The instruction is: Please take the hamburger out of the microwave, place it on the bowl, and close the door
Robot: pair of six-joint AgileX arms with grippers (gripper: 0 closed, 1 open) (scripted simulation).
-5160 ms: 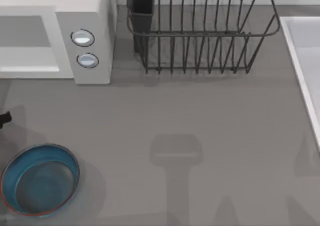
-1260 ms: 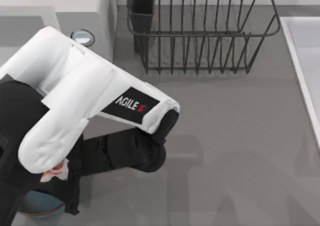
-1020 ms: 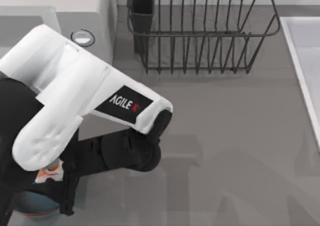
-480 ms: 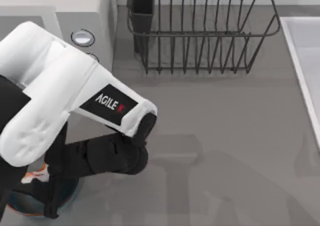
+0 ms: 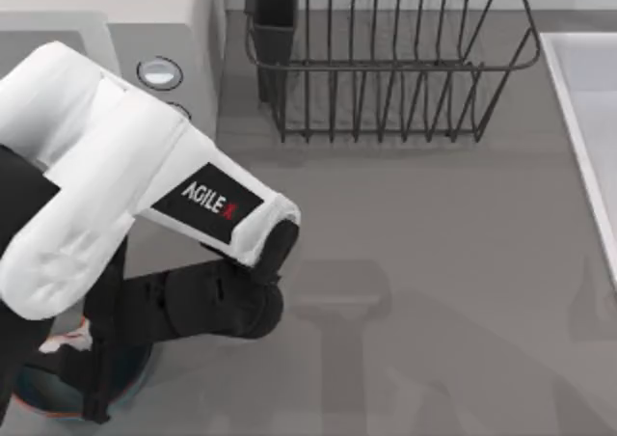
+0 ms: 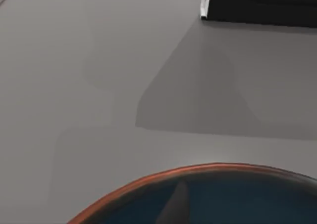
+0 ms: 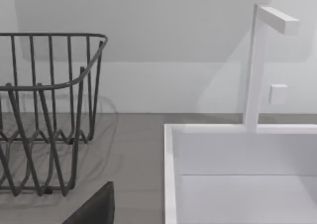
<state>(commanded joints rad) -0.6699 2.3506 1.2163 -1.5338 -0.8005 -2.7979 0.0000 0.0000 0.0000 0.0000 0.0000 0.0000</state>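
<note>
Left arm point(image 5: 125, 195) reaches over table's left front corner, covering part of microwave point(image 5: 183, 31). Left gripper point(image 5: 77, 359) hangs above bowl point(image 5: 130, 373); hamburger point(image 5: 69, 337) sits at its fingers, orange-and-cream edge peeking out just over bowl. Finger state: cannot tell. Bowl rim point(image 6: 198, 172) lies beneath wrist camera. Dish rack point(image 5: 386, 60) stands well apart.

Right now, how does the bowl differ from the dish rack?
The bowl is round, solid and blue-teal with an orange-red rim; the dish rack is boxy, open dark wire. The bowl sits at the near left of the table, largely covered by my left arm; the dish rack stands at the back, uncovered. Both rest on the grey table.
</note>
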